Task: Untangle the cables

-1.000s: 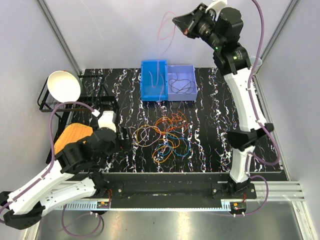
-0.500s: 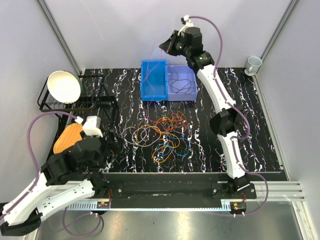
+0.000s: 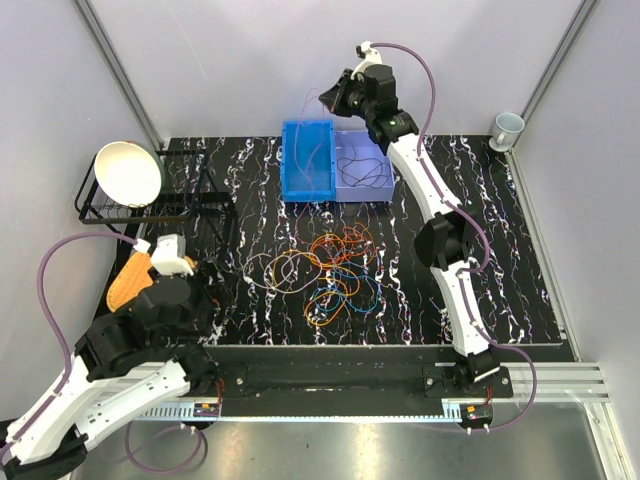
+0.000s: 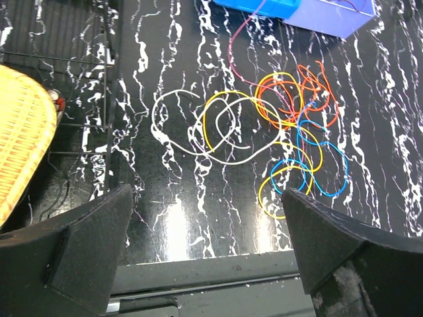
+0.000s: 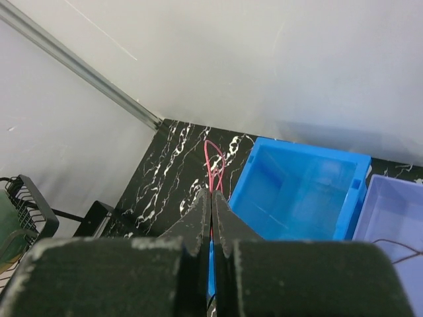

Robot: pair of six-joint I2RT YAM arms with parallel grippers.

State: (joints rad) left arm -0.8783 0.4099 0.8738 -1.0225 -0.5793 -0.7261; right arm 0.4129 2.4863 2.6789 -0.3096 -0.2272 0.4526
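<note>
A tangle of thin cables [image 3: 330, 272], mostly orange with yellow, blue and white loops, lies on the black marbled table; it also shows in the left wrist view [image 4: 277, 139]. My right gripper [image 3: 322, 101] is raised above the blue bin [image 3: 308, 160] and is shut on a thin red cable [image 5: 213, 165], whose loop sticks out past the fingertips and hangs down over the bin. My left gripper [image 4: 208, 254] is open and empty, hovering over the table's near left edge, short of the tangle.
A lavender bin [image 3: 362, 165] with a black cable stands beside the blue bin. A wire rack [image 3: 150, 205] with a white bowl [image 3: 128, 172] and a yellow woven item [image 3: 130, 282] is at the left. A cup [image 3: 506, 128] stands at the back right.
My right arm has swung down and left with the red cable, from high at the back right to just above the blue bin. My left arm has drawn back toward the near left.
</note>
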